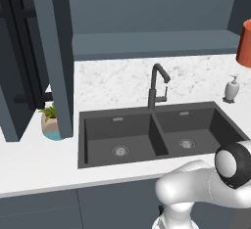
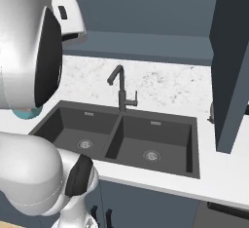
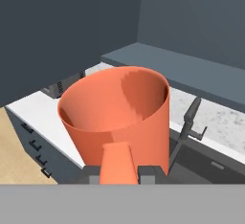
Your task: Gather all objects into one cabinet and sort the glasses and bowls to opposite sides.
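Glossy orange handled mug sits nearest, centre of the hand view, its loop handle clamped between the closed gripper fingers. From the left base view, going left to right: slate blue-grey wall cabinet door stands open at upper left, dark double sink centre, mug aloft at the right edge. Judging by this, one mug is in transit; placement and sorting are not yet done.

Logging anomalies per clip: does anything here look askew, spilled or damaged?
Nothing stands out. The orange mug sits upright in the shut gripper, clamped by its handle. The sink, faucet, soap dispenser and plant pot look orderly.
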